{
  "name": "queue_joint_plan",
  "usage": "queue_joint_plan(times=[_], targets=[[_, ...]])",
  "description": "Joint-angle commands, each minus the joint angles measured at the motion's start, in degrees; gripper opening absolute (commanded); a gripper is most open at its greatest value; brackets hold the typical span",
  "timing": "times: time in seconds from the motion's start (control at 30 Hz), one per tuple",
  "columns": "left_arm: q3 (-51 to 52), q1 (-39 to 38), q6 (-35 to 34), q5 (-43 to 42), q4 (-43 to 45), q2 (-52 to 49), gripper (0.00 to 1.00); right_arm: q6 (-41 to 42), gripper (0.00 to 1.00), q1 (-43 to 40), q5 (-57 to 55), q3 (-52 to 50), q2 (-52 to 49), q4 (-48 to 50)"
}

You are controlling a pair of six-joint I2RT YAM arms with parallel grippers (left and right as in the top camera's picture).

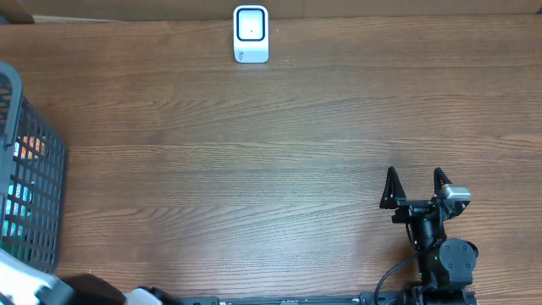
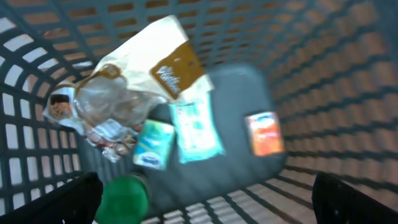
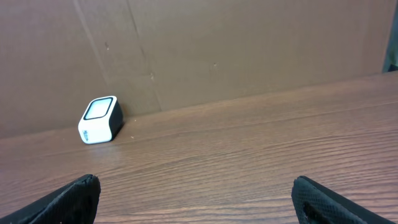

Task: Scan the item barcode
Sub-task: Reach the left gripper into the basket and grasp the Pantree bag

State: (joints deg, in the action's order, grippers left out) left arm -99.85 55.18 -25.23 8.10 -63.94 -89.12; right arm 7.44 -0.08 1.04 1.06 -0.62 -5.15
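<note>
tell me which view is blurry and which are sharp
Left wrist: motion-blurred; basket mesh and packets smeared, labels hard to read. Overhead: sharp, evenly lit, table grain crisp. Right wrist: barcode scanner and table in focus.

Scanner (image 1: pixel 251 34) in overhead and right-wrist views

Even, diffuse light; shadows are faint. The left wrist view of the basket (image 2: pixel 239 102) is blurred and dimmer. The table (image 1: pixel 254 169) appears sharp overhead.

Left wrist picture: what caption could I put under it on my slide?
Open left gripper above a gray basket holding a white-and-brown bag, an orange packet and more.
</note>
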Motion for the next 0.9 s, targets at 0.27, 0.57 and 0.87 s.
queue_joint_plan(times=[0.27,0.57,0.87], targets=[[0.2,0.2,26.2,11.3,8.6,-11.3,0.99,-0.2,1.0,-0.4,-0.5,-0.6,0.3,0.3],[0.4,0.9,38.3,11.5,9.8,-17.0,1.0,-0.2,1.0,-0.4,-0.5,-0.6,0.3,0.3],[0.4,2.7,47.3,11.4,11.6,-20.1,0.93,-0.2,1.0,-0.4,-0.5,-0.6,0.3,0.3]])
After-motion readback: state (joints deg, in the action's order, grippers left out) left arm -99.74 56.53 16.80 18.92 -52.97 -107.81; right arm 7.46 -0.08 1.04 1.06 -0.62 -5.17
